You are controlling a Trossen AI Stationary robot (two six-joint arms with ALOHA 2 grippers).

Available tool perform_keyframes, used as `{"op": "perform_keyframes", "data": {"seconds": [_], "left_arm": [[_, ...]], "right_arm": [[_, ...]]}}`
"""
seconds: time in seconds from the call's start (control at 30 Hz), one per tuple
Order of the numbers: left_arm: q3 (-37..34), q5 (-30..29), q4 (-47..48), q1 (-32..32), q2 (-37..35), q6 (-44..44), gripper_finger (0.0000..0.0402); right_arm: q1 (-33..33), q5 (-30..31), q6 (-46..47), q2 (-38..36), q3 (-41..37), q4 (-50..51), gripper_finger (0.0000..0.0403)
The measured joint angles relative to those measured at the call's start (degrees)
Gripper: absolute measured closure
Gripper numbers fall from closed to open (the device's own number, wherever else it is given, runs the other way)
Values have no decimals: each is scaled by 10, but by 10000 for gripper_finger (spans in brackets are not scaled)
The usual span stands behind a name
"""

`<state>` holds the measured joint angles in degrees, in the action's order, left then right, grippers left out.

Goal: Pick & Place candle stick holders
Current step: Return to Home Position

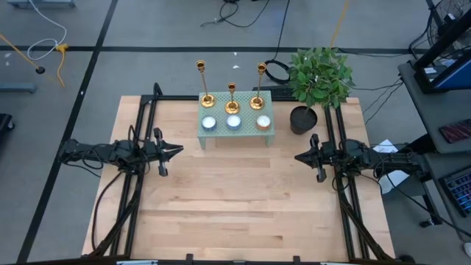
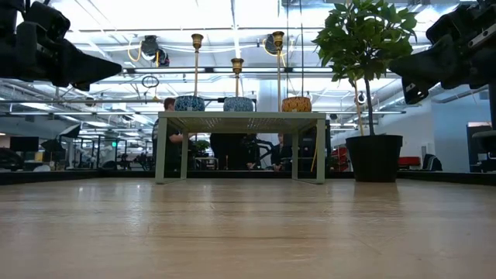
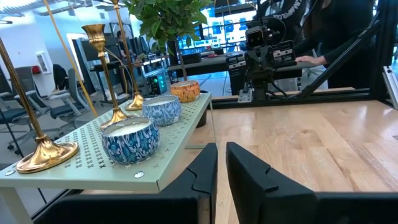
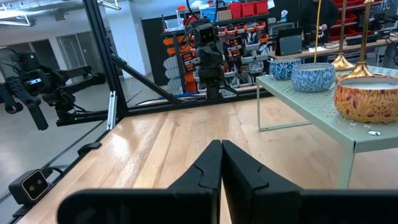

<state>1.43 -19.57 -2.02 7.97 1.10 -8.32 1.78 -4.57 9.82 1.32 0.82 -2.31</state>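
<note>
Three gold candlestick holders (image 1: 208, 98) (image 1: 232, 105) (image 1: 257, 101) stand upright on their round bases along the far edge of a pale green perforated stand (image 1: 246, 133). They also show in the low view (image 2: 237, 76) and in the left wrist view (image 3: 43, 152). My left gripper (image 1: 176, 150) (image 3: 222, 155) hovers shut and empty to the left of the stand. My right gripper (image 1: 300, 156) (image 4: 222, 149) hovers shut and empty to the right of the stand. Both point toward the table's middle.
Three round candle tins, two blue-and-white (image 1: 209, 123) (image 1: 233, 122) and one orange (image 1: 263, 122), sit on the stand in front of the holders. A potted plant (image 1: 318, 77) in a black pot (image 1: 303, 119) stands right of the stand. The near half of the wooden table (image 1: 235, 206) is bare.
</note>
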Motion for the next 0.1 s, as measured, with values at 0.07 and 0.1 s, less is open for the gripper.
{"op": "perform_keyframes", "data": {"seconds": [0.07,0.1], "left_arm": [[0,0,0,0,0,0,360],[0,0,0,0,0,0,360]], "right_arm": [[0,0,0,0,0,0,399],[0,0,0,0,0,0,399]]}}
